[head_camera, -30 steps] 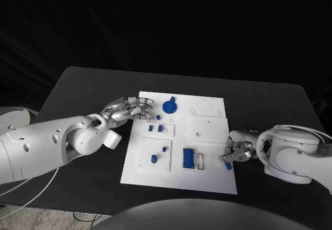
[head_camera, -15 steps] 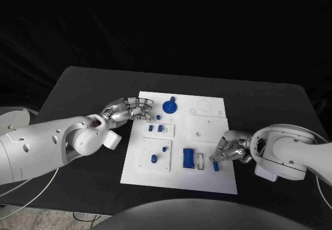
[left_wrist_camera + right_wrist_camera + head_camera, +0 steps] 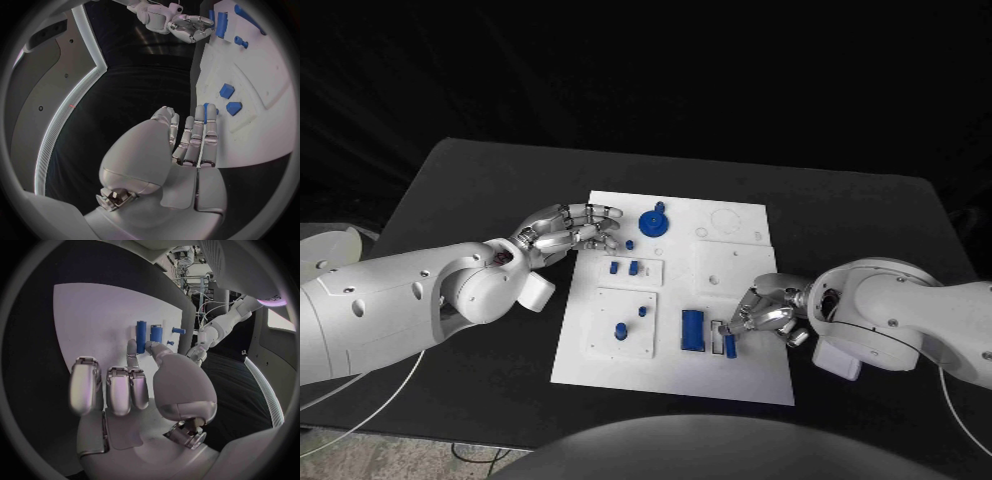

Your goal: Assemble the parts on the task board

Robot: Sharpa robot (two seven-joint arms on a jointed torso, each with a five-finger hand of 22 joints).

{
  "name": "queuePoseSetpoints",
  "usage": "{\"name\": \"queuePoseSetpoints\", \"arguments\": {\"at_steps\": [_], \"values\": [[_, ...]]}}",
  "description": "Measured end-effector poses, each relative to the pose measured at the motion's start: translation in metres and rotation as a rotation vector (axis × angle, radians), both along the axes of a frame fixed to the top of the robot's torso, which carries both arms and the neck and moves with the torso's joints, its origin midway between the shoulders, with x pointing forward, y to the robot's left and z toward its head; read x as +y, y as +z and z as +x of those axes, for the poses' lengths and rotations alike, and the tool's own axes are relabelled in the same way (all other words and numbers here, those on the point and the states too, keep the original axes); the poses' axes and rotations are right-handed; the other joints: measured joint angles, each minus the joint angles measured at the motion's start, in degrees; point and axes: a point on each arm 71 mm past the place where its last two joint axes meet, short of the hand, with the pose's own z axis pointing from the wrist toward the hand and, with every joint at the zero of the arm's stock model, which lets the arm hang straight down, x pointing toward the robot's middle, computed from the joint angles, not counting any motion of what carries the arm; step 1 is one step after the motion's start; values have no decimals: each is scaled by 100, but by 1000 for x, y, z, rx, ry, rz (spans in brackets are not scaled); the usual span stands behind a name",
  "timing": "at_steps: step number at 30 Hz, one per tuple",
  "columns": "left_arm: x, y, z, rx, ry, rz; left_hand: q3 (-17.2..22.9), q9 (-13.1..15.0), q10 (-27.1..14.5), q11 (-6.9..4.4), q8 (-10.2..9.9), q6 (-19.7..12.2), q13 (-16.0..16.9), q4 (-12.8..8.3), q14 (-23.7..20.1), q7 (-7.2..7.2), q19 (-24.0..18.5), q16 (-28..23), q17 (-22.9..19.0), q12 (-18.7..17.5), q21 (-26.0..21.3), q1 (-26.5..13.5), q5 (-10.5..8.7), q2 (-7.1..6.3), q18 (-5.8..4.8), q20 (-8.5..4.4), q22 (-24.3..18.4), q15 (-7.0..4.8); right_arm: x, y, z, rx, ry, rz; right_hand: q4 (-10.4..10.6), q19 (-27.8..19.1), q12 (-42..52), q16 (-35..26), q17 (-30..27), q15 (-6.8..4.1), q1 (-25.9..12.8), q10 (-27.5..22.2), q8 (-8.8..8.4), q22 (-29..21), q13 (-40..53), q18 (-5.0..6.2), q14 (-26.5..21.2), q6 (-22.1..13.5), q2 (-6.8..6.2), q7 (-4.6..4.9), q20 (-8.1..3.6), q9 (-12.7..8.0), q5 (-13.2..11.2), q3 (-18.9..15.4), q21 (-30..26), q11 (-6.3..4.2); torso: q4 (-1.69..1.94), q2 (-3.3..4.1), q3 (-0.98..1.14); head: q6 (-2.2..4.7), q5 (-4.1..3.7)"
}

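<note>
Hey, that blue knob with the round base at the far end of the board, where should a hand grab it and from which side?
Judging by its pose, grip the blue knob by the raised stem above its round base, coming from above; the left hand rests just beside it at the task board's left edge.

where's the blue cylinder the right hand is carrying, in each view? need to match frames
Head view: blue cylinder at the right hand's fingertips, over the task board's near right part, beside the blue block.
Left wrist view: across the board, in the far hand, the cylinder stands out past its fingers.
Right wrist view: upright cylinder just beyond the fingertips.
Shared landmark: the white task board.
</note>
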Motion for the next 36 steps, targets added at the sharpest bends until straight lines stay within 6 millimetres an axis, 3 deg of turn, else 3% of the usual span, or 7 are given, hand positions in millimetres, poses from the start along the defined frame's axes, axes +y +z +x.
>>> {"name": "queuePoseSetpoints", "arguments": {"at_steps": [3, 4, 11, 13, 16, 27, 36], "values": [[0, 0, 0, 0, 1, 1, 0, 0, 0, 0, 0, 0, 0, 0, 0, 0, 0, 0, 0, 0, 0, 0, 0, 0, 0, 0, 0, 0, 2, 0, 1, 4, -8, 12, -36, 0, 0, 0, 0, 0, -43, -20, 0, 0, 0, 0, 0, -1, -5, 1, 0, 6, -134, 67, 0, 20, 1, 0, 1, 0, -1], [0, 0, 0, 0, 1, 1, 0, 0, 0, 0, 0, 0, 0, 0, 0, 0, 0, 0, 0, 0, 0, 0, 0, 0, 0, 0, 0, 0, 2, 0, 1, 4, -10, 14, -135, 0, 0, 0, 0, 0, -54, -20, 0, 0, 0, 0, 0, -3, -7, 4, 0, 6, -161, 166, 0, 20, 1, 0, 2, 0, -1], [0, 0, 0, 1, 1, 1, 18, -7, 0, 0, 0, 0, -6, -18, 0, 0, -21, 0, 0, 0, 0, 0, 0, 0, 0, -21, 8, 0, 5, -1, 3, 3, -21, 26, -176, 0, 0, 0, -1, 0, -136, -20, -6, 0, 0, 0, 0, -11, -2, 13, 0, 9, -267, 271, 0, 20, -4, 4, 4, 0, 15], [0, 0, 0, 1, 0, 1, 18, -7, 0, 0, 0, 0, -6, -18, 0, 0, -21, 0, 0, 0, 0, 0, 0, 0, 0, -21, 8, 0, 6, -1, 3, 1, -22, 27, -181, 0, 0, 0, -1, 11, -214, -20, 16, -1, 0, 0, -12, -31, -1, 34, 0, 19, -440, 278, 0, 21, -5, 5, 7, 0, 15], [0, 0, 0, 2, 0, 1, 18, -7, 0, 0, 0, 0, -6, -18, 0, 0, -21, 0, 0, 0, 0, 0, 0, 0, 0, -21, 8, 0, 6, -1, 3, -4, -21, 25, -368, 21, 0, 0, -1, 21, -256, -29, 17, -1, 0, 0, -21, -56, 0, 36, 21, 20, -661, 467, -13, 31, -7, 5, 7, 0, 16], [0, -1, 0, 3, -2, 1, 18, -6, 0, 0, 0, 0, -6, -18, 0, 0, -21, 0, 0, 0, 0, 0, 0, 0, 0, -21, 13, 0, 7, -1, 5, -23, -8, 2, -359, 20, 0, -45, -1, 38, -394, -27, 17, -1, 0, 0, -3, -105, -4, 64, 22, 7, -847, 515, -57, 33, -10, 4, 10, 0, 10], [0, -1, 0, 5, -3, 2, 18, -6, 0, 0, 0, 0, -5, -18, 0, 0, -21, 0, 0, 0, 0, 0, 0, 0, 0, -21, 13, 0, 7, -3, 5, -31, 9, -22, -160, 0, 0, -45, -2, 79, -598, -30, 1, -2, 0, 0, -3, -139, 27, 79, 42, -15, -1210, 397, -79, 71, -7, 0, 8, 0, 11]]}}
